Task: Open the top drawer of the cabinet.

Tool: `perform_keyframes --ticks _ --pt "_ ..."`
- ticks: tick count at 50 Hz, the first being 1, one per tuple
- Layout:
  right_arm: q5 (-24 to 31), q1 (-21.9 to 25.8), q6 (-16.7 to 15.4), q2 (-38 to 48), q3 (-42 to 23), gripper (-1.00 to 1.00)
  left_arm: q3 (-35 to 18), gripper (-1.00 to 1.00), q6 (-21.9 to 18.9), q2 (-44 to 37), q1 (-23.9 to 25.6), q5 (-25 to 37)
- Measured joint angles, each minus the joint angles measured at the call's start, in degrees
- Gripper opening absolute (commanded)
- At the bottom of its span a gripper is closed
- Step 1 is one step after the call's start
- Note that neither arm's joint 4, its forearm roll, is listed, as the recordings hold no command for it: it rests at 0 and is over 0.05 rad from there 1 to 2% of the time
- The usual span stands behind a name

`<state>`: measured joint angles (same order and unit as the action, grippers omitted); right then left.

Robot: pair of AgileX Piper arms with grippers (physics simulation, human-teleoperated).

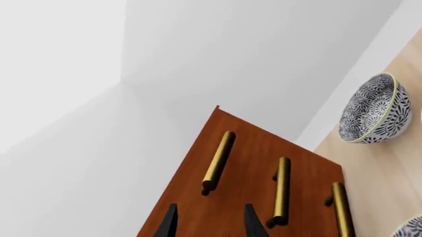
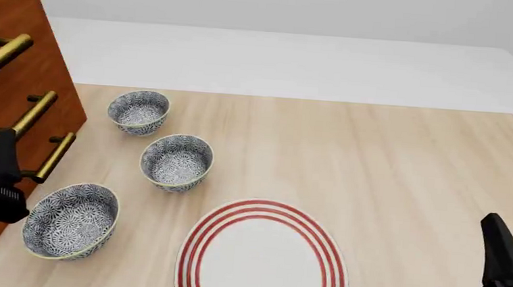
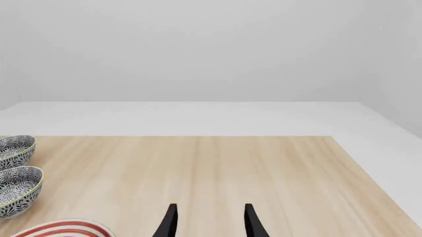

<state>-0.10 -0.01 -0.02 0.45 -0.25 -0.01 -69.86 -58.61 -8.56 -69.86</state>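
The cabinet (image 2: 61, 96) stands at the table's left edge, reddish-brown with three brass bar handles. The top drawer (image 2: 28, 20) carries the uppermost handle (image 2: 0, 58). In the left wrist view the top drawer (image 1: 197, 165) and its handle (image 1: 219, 160) lie just beyond my left gripper (image 1: 209, 221), whose fingers are spread and hold nothing. They do not touch the handle. In the front view the left gripper (image 2: 4, 151) hangs in front of the cabinet's lower drawers. My right gripper (image 2: 496, 231) is open and empty over the table's right front (image 3: 209, 222).
Three patterned bowls (image 2: 139, 111) (image 2: 176, 161) (image 2: 70, 220) sit on the table right of the cabinet. The nearest bowl is close beside the left arm. A red-ringed white plate (image 2: 262, 255) lies at the front middle. Two bowls show in the left wrist view.
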Motion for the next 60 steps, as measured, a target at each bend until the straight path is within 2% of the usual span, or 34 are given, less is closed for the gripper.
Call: perform_keyframes --ticks 23,60 --pt "0.0 0.0 0.0 0.0 0.0 1.00 -0.9 1.00 -2.5 -1.6 -0.7 0.0" --pt "0.0 0.0 0.0 0.0 0.0 1.00 -7.9 1.00 -4.6 -8.9 -0.8 0.0"
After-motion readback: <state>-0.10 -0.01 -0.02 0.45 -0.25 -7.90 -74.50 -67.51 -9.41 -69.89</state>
